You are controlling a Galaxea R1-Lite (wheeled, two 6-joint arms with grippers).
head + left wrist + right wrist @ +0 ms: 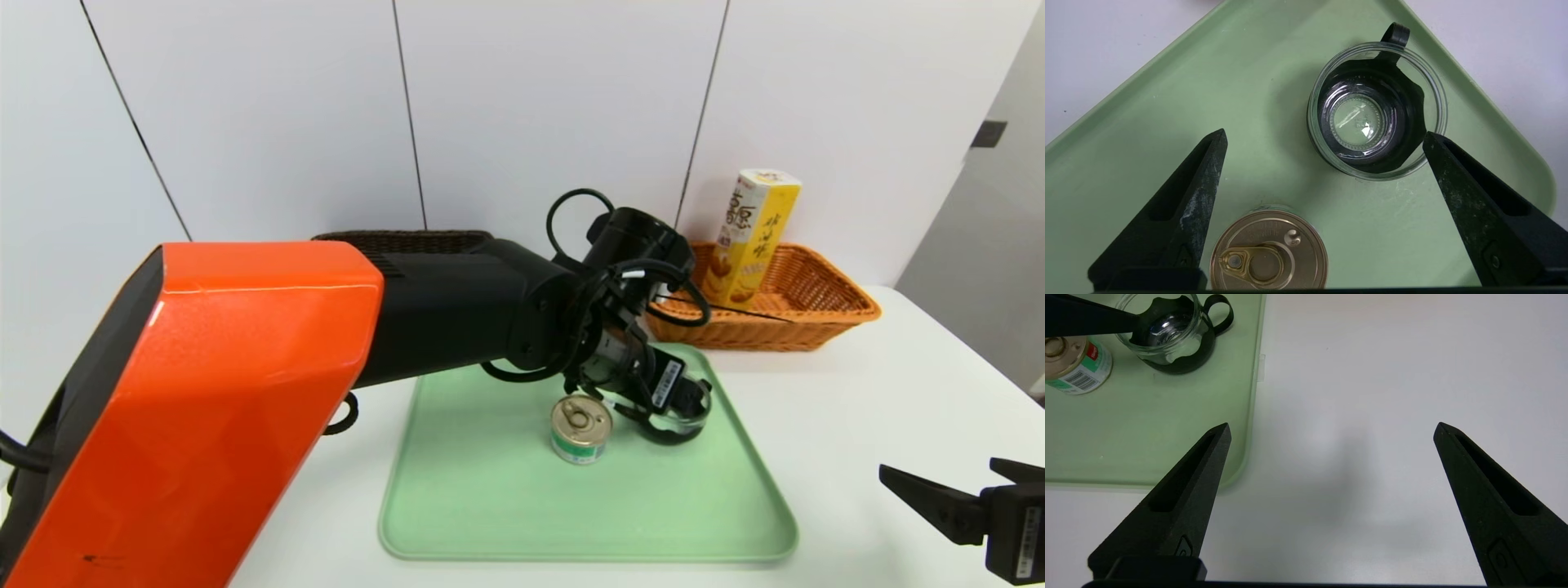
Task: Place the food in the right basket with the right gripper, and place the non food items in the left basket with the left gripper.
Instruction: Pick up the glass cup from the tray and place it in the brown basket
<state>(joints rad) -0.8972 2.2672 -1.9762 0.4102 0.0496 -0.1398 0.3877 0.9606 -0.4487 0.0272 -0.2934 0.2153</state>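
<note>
Nearest to the robot, the right gripper (939,486) waits low at the right edge of the head view, over the bare white worktop (882,392), with its fingers spread and nothing between them.

A little farther, the green tray (490,523) carries two things. The small round tin (580,428) stands upright, with its gold pull-tab lid on top. Its green-white label shows a barcode and a small red mark, but I cannot read any words on it. Just beside the tin is the glass dish (1376,110), clear glass in a black sleeve with a loop handle. The left gripper (1325,136) hangs over it with its fingers spread wide. One finger is beside the rim of the dish and the other is nearer to the tin.

I think the step in hand is to take the dish. The gripper should centre on the dish so that the rim goes between the fingers, and it must not push the tin.

Farther back, the orange-tan basket (849,306) already holds the yellow carton (751,237), which stands upright. It has Chinese writing that I cannot make out. The dark brown basket (404,240) is mostly hidden behind the left arm.
</note>
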